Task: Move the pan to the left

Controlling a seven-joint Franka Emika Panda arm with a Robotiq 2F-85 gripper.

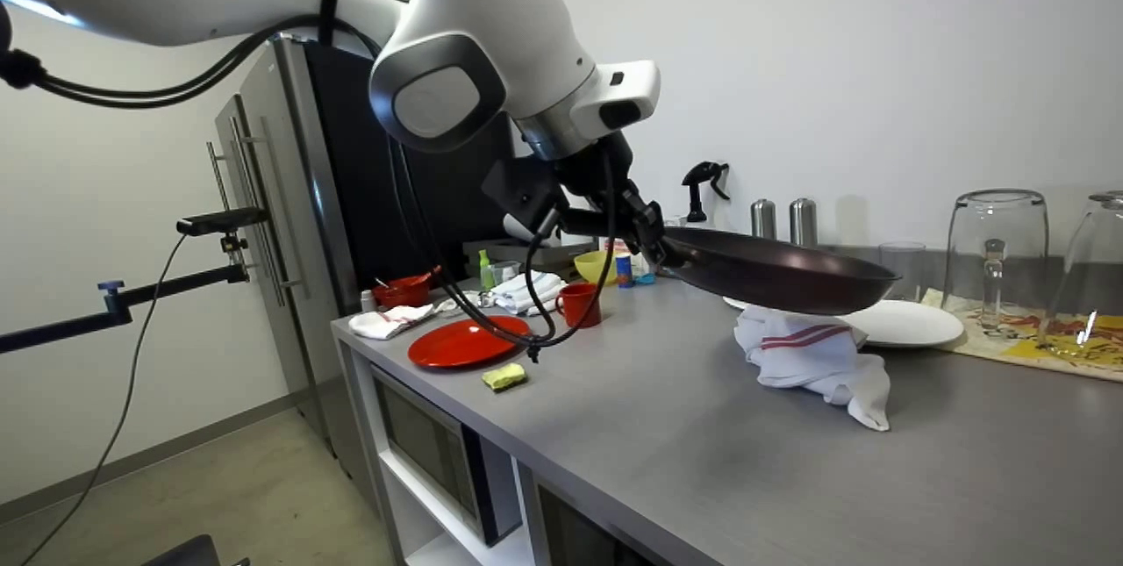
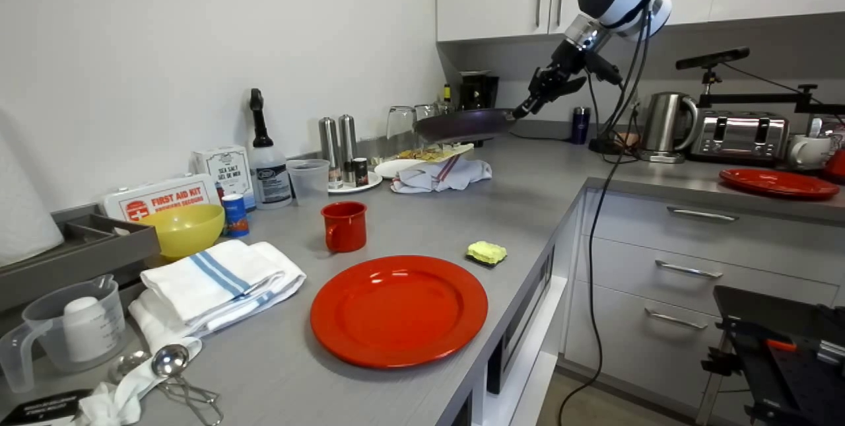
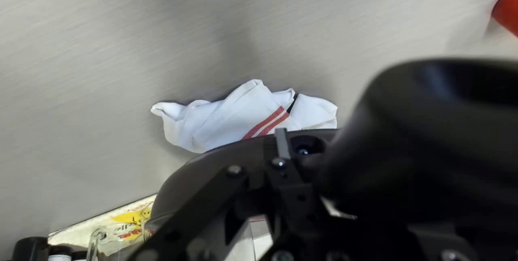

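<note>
The black pan (image 1: 781,272) is held in the air above a white towel with red stripes (image 1: 811,351), tilted a little down at its far side in that exterior view. In an exterior view a gap shows between the pan (image 2: 462,125) and the towel (image 2: 442,175). My gripper (image 1: 654,237) is shut on the pan's handle close to the pan body; it also shows at the handle end in an exterior view (image 2: 528,106). In the wrist view the pan's rim (image 3: 202,164) lies below the towel, and the dark handle (image 3: 404,139) blocks the right side. The fingertips (image 3: 299,151) are partly hidden.
A white plate (image 1: 904,323) and glass jars (image 1: 996,259) stand beyond the pan. A red mug (image 2: 344,226), a red plate (image 2: 399,310), a sponge (image 2: 486,253) and a yellow bowl (image 2: 185,228) sit along the counter. Two metal mills (image 2: 338,148) stand near the wall.
</note>
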